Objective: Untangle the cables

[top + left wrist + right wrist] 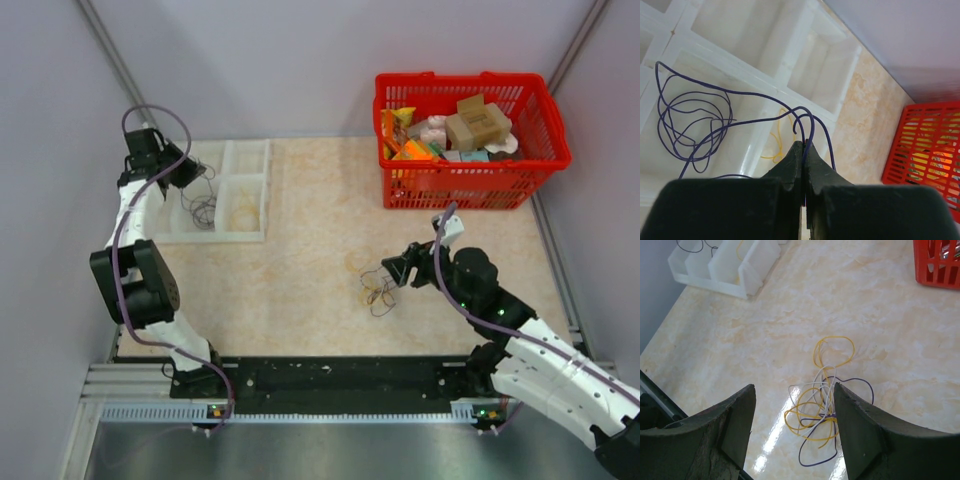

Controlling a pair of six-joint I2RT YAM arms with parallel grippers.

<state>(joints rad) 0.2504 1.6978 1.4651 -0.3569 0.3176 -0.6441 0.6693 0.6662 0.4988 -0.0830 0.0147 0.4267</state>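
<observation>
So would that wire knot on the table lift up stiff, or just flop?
Probably floppy: the tangle lies in thin, loose loops. Likely very light, so a push may just slide it. Strands cross, so they'd probably rise together.

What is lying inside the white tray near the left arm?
One compartment of the white tray holds a coiled purple cable, one strand pinched in the shut left hand. The next holds a yellow cable; the hand hides part of that compartment.
</observation>
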